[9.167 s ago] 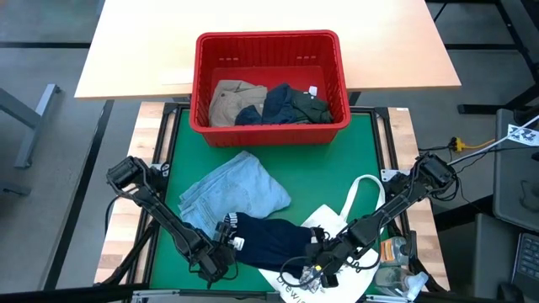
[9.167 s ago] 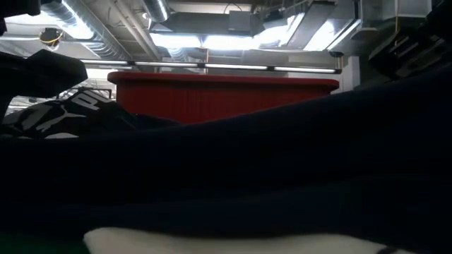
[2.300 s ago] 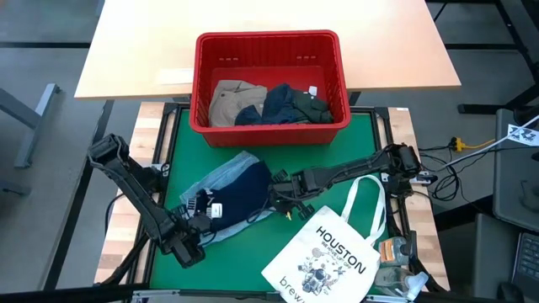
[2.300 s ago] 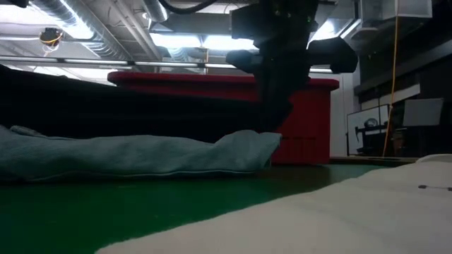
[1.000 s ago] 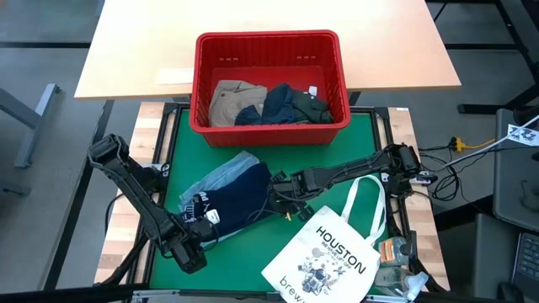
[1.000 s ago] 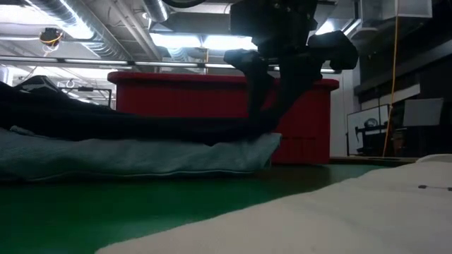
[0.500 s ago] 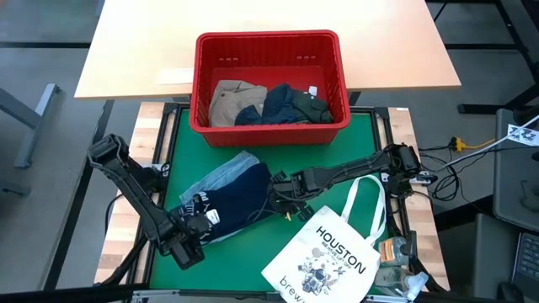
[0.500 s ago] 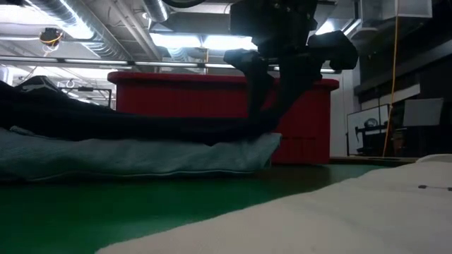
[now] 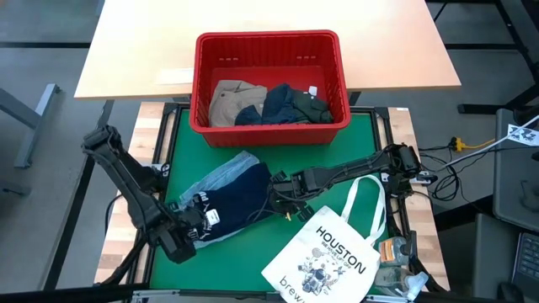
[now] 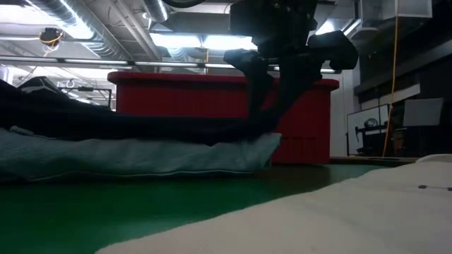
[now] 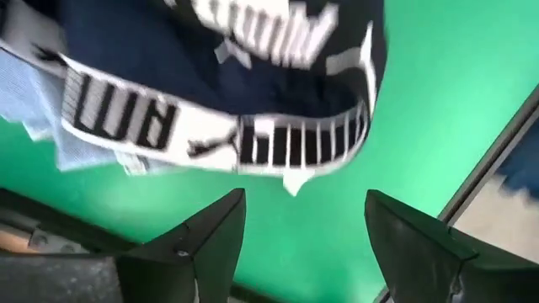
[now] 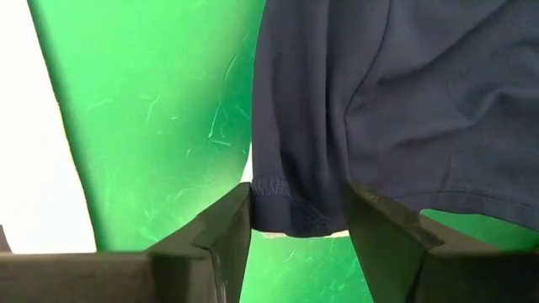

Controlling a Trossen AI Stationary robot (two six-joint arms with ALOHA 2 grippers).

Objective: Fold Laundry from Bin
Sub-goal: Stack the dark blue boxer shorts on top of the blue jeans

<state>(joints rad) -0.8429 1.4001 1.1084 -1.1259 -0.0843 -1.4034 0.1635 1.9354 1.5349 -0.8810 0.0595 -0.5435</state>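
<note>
The red bin (image 9: 269,84) sits at the far edge of the green tabletop (image 9: 337,156), in the middle. Inside it lie a tan garment (image 9: 232,99), a dark blue one and a dark green garment (image 9: 310,106).

In front of the bin, nearer the left side of the tabletop, a light blue denim garment (image 9: 221,174) lies flat. A navy garment (image 9: 238,198) lies on top of it. The navy one has a white band with black letters (image 11: 210,135) along one end.

The right claw (image 9: 276,193) is at the right end of the navy garment. Its two fingers (image 12: 210,236) sit on both sides of the cloth's hem but do not pinch it.

The left claw (image 9: 190,223) is near the front left corner of the tabletop, just by the band end of the navy garment. Its fingers (image 11: 198,248) are spread apart and hold nothing. The band is just past their tips.

A white tote bag (image 9: 324,257) with the word "HOUSTON" lies at the front right of the tabletop, and its handle loops toward the right arm.

In the low view, the denim (image 10: 134,155) lies flat on the green with the dark cloth on top and the bin (image 10: 183,99) behind.
</note>
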